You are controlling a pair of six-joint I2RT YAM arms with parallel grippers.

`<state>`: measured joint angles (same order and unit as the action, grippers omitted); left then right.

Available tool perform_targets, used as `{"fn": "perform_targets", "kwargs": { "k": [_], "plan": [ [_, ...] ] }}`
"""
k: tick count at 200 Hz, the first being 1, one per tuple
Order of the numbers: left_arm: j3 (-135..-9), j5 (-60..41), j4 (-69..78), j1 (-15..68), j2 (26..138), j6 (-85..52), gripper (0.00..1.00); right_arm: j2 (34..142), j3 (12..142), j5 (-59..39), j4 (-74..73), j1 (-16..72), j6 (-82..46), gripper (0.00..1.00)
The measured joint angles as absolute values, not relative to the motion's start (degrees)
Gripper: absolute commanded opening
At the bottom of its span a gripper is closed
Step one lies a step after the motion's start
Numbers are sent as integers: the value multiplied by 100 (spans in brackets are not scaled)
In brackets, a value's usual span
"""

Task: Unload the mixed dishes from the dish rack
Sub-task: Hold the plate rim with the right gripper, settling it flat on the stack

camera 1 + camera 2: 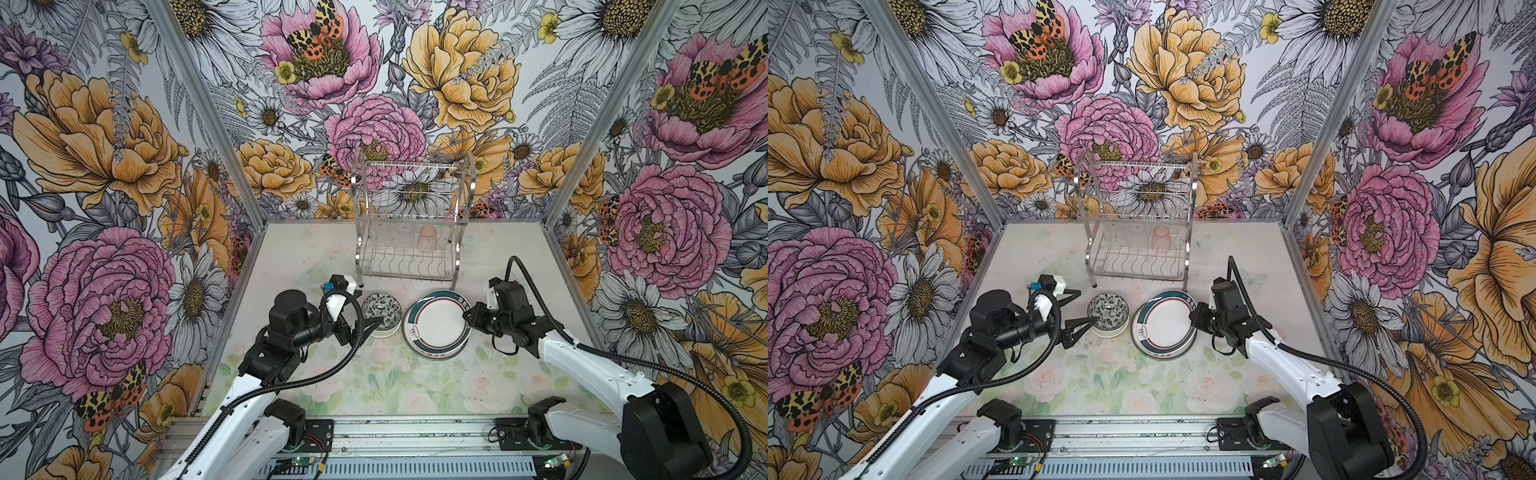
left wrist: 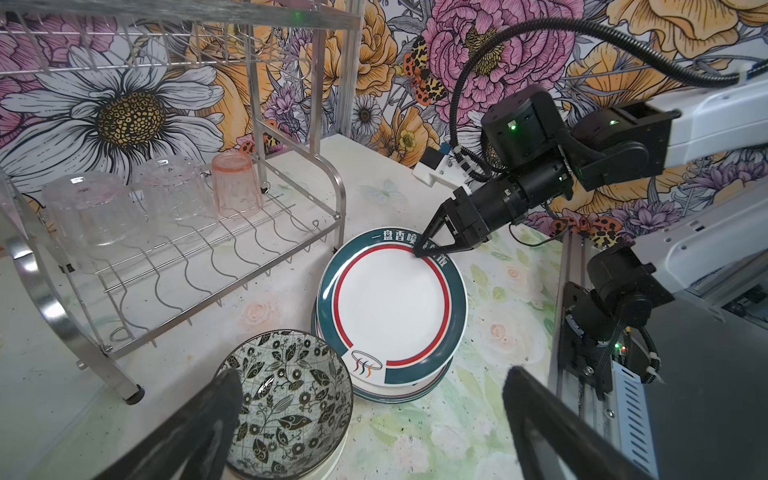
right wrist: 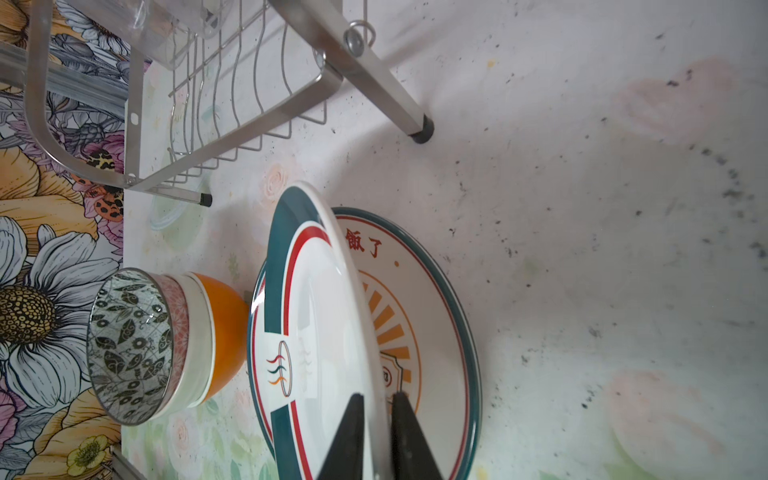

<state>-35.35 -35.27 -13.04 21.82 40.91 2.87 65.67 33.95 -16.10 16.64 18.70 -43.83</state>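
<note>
The top plate [image 3: 316, 291] is clamped at its rim by the right gripper [image 3: 376, 397] and is held tilted over the sunburst plate [image 3: 432, 316], on the table [image 1: 374, 382] just in front of the rack [image 2: 45, 295]. The left gripper [image 2: 372, 374] is spread wide just beside the bowl stack [image 3: 166, 345], which is set next to the plates. Three upturned cups [image 2: 237, 187] are seen on the rack's lower shelf.

Overhead pair; wrist close-ups sharing plates [image 2: 392, 307]
</note>
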Motion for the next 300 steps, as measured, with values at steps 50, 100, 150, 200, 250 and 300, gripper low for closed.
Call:
{"fn": "perform_targets", "kwargs": {
  "k": [50, 100, 150, 200, 250, 300],
  "plan": [
    [-3535, -3524, -1304, 2224, 4281, 290, 99, 6567, 3242, -1710, 1616, 1717, -4331, 32],
    [-3562, -3522, -1308, 2320, 4338, 294, 99, 6600, 3210, -1673, 1551, 1717, -4344, 42],
    [-3671, -3457, -1317, 2351, 4357, 303, 99, 6954, 3210, -1468, 1559, 1723, -4388, 45],
    [-3752, -3332, -1361, 2351, 4469, 316, 99, 7214, 3354, -1247, 1601, 1879, -4405, 49],
    [-3754, -3096, -1376, 2351, 4469, 331, 99, 7408, 3579, -1011, 1636, 2084, -4495, 54],
    [-3874, -2633, -1441, 2351, 4482, 296, 99, 7459, 3673, -799, 1695, 2220, -4515, 64]
  ]
}}
